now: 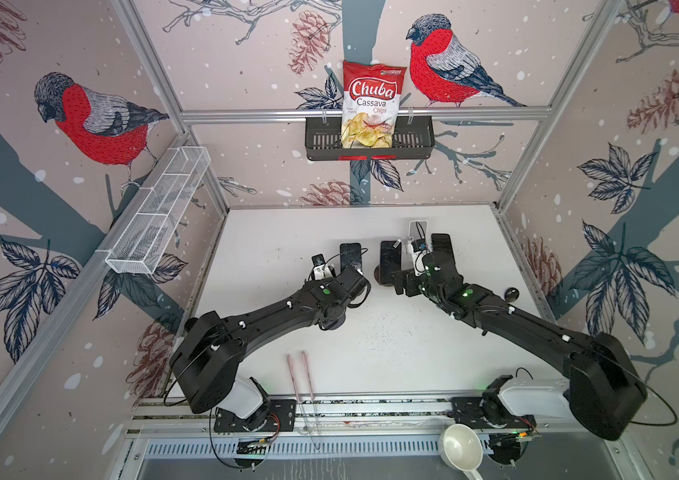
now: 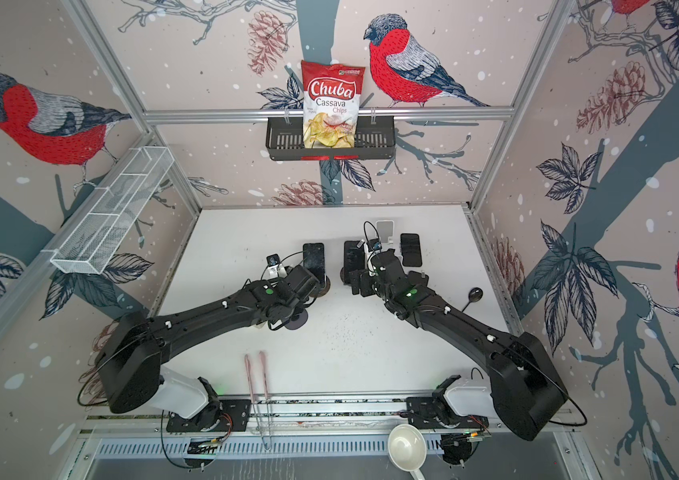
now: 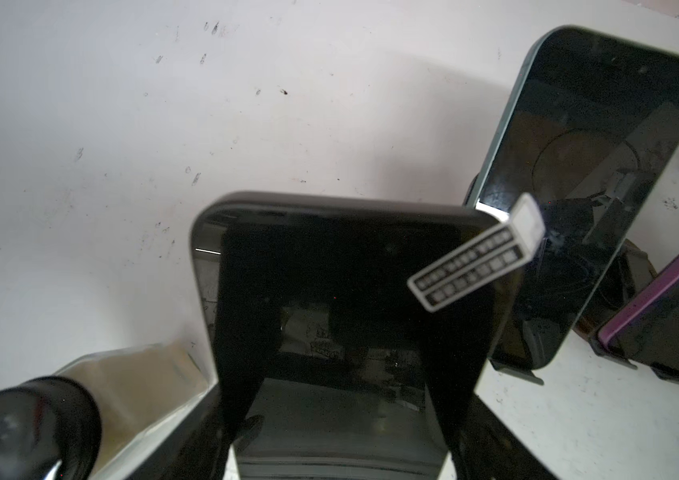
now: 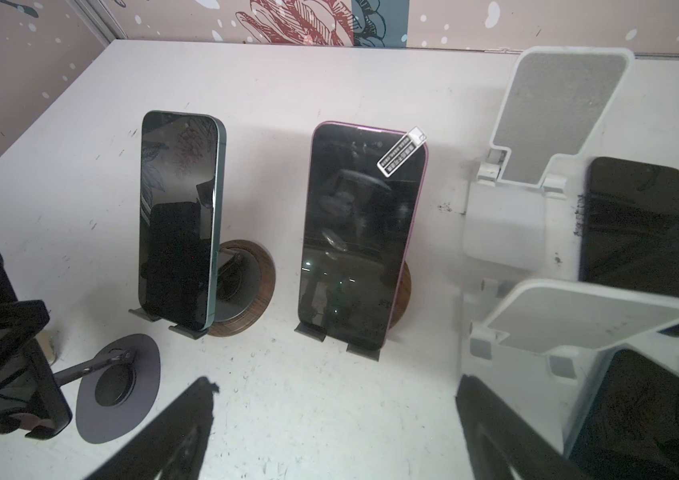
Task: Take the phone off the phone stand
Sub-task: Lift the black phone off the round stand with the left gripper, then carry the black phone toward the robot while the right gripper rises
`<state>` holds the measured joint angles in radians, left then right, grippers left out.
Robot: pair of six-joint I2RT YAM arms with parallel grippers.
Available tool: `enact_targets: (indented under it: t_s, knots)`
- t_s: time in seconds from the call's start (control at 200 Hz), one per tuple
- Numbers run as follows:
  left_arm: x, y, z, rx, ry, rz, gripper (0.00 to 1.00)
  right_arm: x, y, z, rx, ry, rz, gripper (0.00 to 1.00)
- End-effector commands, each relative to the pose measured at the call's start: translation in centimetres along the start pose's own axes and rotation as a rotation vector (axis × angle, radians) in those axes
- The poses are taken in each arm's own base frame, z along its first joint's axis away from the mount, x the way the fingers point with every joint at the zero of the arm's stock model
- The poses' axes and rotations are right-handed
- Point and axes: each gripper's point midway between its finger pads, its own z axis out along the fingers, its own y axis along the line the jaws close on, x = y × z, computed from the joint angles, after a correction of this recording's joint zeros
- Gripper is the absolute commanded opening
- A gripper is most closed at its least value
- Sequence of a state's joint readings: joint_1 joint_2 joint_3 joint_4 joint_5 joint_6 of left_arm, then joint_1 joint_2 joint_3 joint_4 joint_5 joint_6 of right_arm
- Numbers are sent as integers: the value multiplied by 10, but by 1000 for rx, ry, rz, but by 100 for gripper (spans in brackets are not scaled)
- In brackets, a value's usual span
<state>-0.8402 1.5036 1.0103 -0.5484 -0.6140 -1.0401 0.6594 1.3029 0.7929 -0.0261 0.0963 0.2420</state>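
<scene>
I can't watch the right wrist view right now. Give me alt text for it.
Two dark-screened phones stand upright on round-based stands on the white table: a green-edged phone and a purple-edged phone with a small tag at its upper corner. The right tool is open before them, holding nothing; white stands sit nearby.

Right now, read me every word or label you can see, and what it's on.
"Chuba": chip bag in the black basket on the back wall.
"Cassava": same bag.
"Chips": same bag.
Bag's small print: too small to read.
White sticker on the phone filling the left wrist view: blurred.
White sticker on the purple-edged phone: too small.
</scene>
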Motion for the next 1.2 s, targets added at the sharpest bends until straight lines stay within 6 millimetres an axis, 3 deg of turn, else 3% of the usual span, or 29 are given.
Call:
enact_targets:
  t_s: [0.0,0.185,0.48,1.191]
  knots:
    - [-3,-6,0,25,-18,-1,75,-6,4,1,-16,-14,15,93]
    - [-4,-5,0,21,-24,5,73,-4,5,3,-19,-4,13,93]
    - [-6,-4,-4,24,-26,5,61,-2,5,5,-20,2,14,93]
    - [-22,-13,-27,87,-35,75,56,-3,7,5,-31,4,16,93]
